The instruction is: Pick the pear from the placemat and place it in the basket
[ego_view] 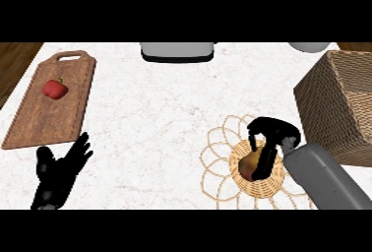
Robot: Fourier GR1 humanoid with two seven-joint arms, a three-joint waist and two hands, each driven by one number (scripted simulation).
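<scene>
Between the curled fingers (270,156) of the right hand (272,133) sits the pear (251,165), a yellow-brown fruit that shows only in part, since the black fingers come down over its top and right side and wrap it. Whether the pear is lifted clear or touching what lies beneath cannot be told from this steep look downward. Directly under the fingers and the fruit is the placemat (243,167), a round woven piece with a dense tan middle and a ring of open looped petals around it, lying flat on the worktop (160,113), which is white and marbled. Behind the fingers, the grey forearm runs off toward the lower right edge of the view. Just to the right of the hand stands the basket (341,103), a tall square wicker one, near the placemat's rim but apart from the fingers.

Well away to the left, near the lower edge, the left hand (62,165) rests with its fingers straight and spread, pointing up, holding nothing. Just beyond those fingertips lies a wooden cutting board (44,113) with a handle slot at its far end, and a red bell pepper (55,89) sits on it. Far across the worktop from both hands, a grey-and-black object (178,50) is cut by the upper edge.
</scene>
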